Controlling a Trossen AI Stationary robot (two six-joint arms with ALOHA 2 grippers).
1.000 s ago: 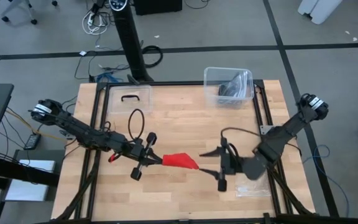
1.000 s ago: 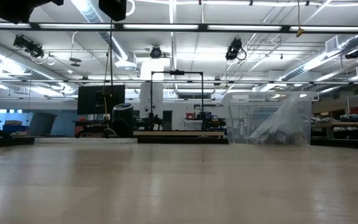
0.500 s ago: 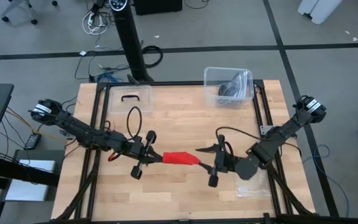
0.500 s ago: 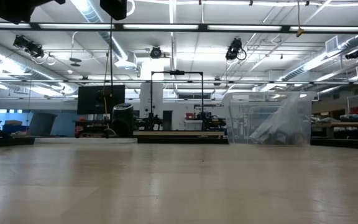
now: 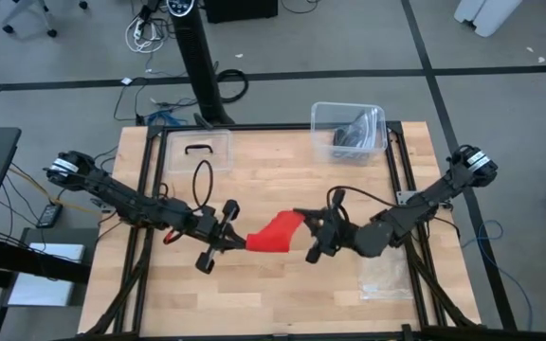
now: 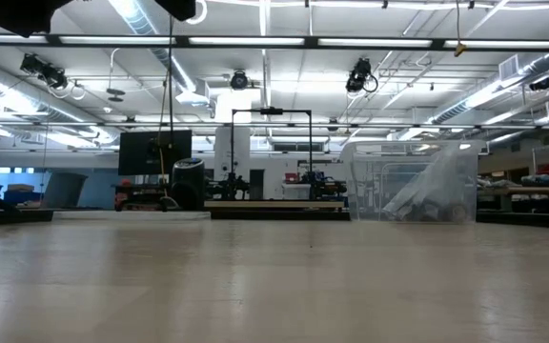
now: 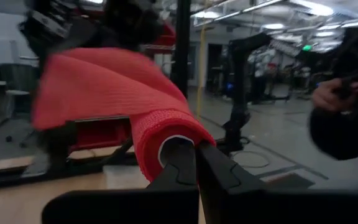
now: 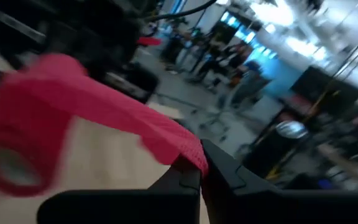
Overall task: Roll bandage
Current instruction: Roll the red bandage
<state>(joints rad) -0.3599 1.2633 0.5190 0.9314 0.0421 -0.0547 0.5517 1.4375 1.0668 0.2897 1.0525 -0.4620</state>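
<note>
A: Bandage (image 5: 275, 232), red, is hanging between the two grippers over the middle of the wooden table (image 5: 273, 284). How are the jaws standing?

B: On the left gripper (image 5: 237, 242) the jaws are pressing together on the rolled end; in the left wrist view the roll (image 7: 166, 140) is sitting right at the tips of the dark fingers (image 7: 219, 177), with the loose band spreading away from it. On the right gripper (image 5: 303, 220) the jaws are closing tight on the free end; in the right wrist view the band (image 8: 104, 112) is running out from the fingers (image 8: 225, 171) to the roll.

A: And how is the strip lying?

B: It is sagging and bunching slightly between the two grips, wider near the right gripper and narrowing toward the left one.

A: What is lying farther out?

B: Toward the far edge a clear bin (image 5: 349, 133) is holding some dark and pale material, and a second clear tray (image 5: 197, 150) is sitting to its left. A clear plastic bag (image 5: 387, 281) is lying flat near the right front corner, under the right arm. In the low view the clear bin (image 6: 413, 181) and the tray are showing on the table.
</note>
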